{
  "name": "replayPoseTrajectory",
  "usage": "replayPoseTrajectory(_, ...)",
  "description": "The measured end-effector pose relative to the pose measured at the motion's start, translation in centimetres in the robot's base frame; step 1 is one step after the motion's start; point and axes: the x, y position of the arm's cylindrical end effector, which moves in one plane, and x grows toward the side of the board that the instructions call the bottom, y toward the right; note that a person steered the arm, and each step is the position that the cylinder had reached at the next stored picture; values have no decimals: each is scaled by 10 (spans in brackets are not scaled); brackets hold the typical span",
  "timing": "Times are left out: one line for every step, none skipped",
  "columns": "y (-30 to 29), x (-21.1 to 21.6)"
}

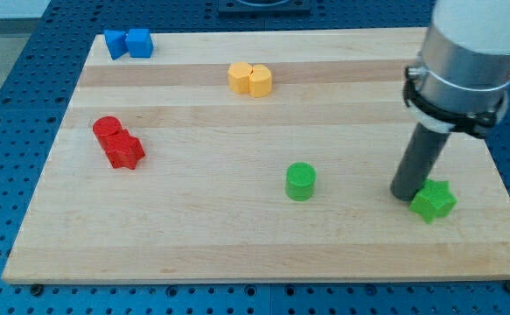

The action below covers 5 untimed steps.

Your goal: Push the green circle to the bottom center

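Note:
The green circle (300,181), a short cylinder, stands on the wooden board (237,236) a little right of centre, in the lower half. My tip (406,194) rests on the board well to the right of it, touching or almost touching the left side of a green star block (433,200). The rod rises from the tip to the arm's grey body at the view's top right.
Two blue blocks (128,43) sit together at the top left. Two yellow blocks (249,79) sit together at the top centre. A red cylinder (107,129) and a red star-like block (125,150) sit together at the left.

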Motion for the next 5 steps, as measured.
replayPoseTrajectory(4, 0)
replayPoseTrajectory(-6, -2)
replayPoseTrajectory(-14, -14)
replayPoseTrajectory(-5, -11)
replayPoseTrajectory(14, -3)
